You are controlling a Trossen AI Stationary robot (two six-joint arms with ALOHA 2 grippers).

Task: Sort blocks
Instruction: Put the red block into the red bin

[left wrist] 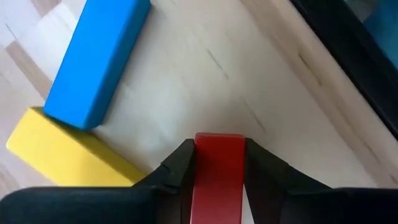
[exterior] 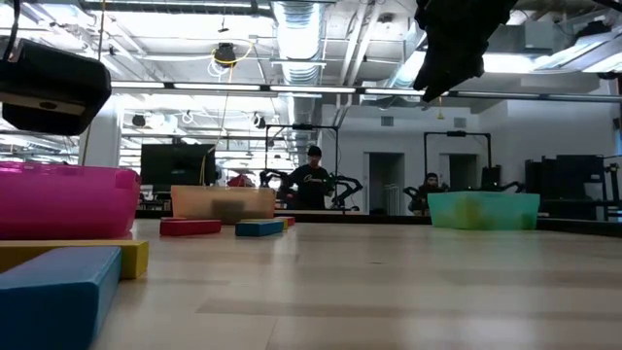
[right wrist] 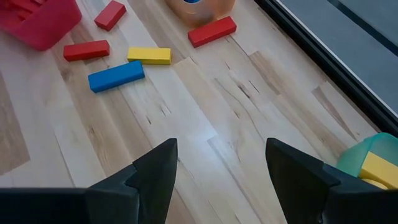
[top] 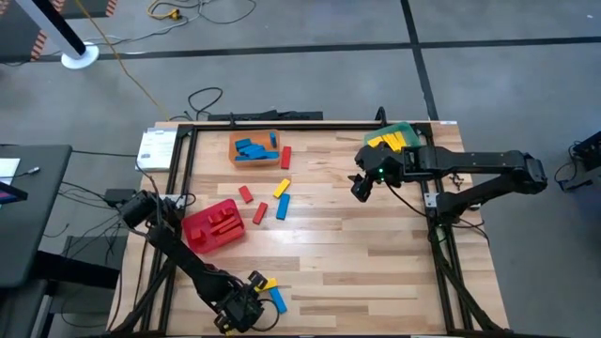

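Bright even overhead lighting; ceiling lamps (exterior: 296,24) glare; soft shadows; near blocks (exterior: 58,292) blurred.

Three bins on the worktop (top: 376,253): one orange bin (top: 232,150), one red bin (top: 195,237), one green bin (top: 402,127). Outside them are eight loose blocks: three red blocks (top: 285,157) mid-worktop and one more red block (left wrist: 217,186) between the fingers of the left tool (left wrist: 219,146); two yellow blocks (top: 281,188); two blue blocks (top: 282,207). Those piled inside the bins overlap too much to count. Two tools, counting the right tool (right wrist: 221,155). Two people (exterior: 313,180) in the room beyond
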